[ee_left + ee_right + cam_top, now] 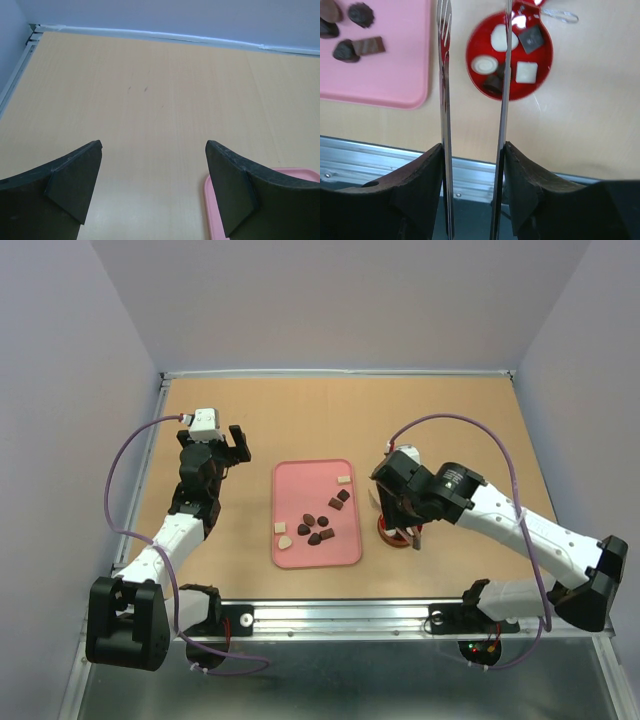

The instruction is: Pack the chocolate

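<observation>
Several chocolate pieces [318, 530], dark brown and cream, lie on the pink tray [315, 562], also seen in the right wrist view [359, 46]. A round red tin [540, 65] sits to the right of the tray and holds several chocolates [526, 72], dark and white. My right gripper [472, 147] holds metal tongs [444, 75]. The tongs' two arms stand apart above the tin's left half with nothing between their tips. From above, the right gripper [405, 520] hides most of the tin [390, 535]. My left gripper [154, 145] is open and empty over bare table left of the tray.
The tray's far left corner [209, 192] shows beside my left gripper's right finger. A metal rail [340, 615] runs along the table's near edge. Purple walls close the table in at the back and sides.
</observation>
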Robot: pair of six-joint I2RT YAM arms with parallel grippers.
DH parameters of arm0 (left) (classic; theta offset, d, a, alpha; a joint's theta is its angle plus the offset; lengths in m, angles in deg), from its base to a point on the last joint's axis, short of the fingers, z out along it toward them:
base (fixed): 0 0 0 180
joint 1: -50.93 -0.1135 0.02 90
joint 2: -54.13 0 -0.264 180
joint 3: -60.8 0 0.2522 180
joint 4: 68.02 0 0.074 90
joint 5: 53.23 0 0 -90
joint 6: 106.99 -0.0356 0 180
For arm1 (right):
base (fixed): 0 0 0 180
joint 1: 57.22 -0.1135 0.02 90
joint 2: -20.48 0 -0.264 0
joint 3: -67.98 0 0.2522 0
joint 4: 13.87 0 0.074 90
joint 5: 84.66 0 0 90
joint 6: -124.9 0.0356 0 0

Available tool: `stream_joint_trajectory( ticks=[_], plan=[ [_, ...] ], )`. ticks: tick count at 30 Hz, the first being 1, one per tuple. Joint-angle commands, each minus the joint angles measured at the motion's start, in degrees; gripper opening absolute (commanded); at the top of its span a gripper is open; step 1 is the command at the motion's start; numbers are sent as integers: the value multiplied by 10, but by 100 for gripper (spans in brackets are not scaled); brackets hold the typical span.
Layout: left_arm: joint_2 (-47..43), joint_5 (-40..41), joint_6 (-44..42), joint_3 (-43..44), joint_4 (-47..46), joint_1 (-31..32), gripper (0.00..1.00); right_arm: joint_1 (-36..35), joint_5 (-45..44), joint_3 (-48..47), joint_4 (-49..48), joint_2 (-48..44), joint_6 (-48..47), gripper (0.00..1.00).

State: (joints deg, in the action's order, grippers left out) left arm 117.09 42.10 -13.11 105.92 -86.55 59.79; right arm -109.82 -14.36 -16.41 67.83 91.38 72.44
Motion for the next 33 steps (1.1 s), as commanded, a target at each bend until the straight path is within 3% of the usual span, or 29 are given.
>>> stream_joint_trajectory(
  ticks=[1, 14, 33],
  plan=[
    [-6, -1, 1, 9, -19, -3, 96, -5, -5, -43, -88, 27, -54, 54],
    [-1, 3, -2, 12, -19, -4, 96, -5, 126, -24, -235, 118, -114, 51],
    [1, 0, 1, 13, -19, -3, 96, -5, 141, 29, -235, 102, -85, 51]
  ],
)
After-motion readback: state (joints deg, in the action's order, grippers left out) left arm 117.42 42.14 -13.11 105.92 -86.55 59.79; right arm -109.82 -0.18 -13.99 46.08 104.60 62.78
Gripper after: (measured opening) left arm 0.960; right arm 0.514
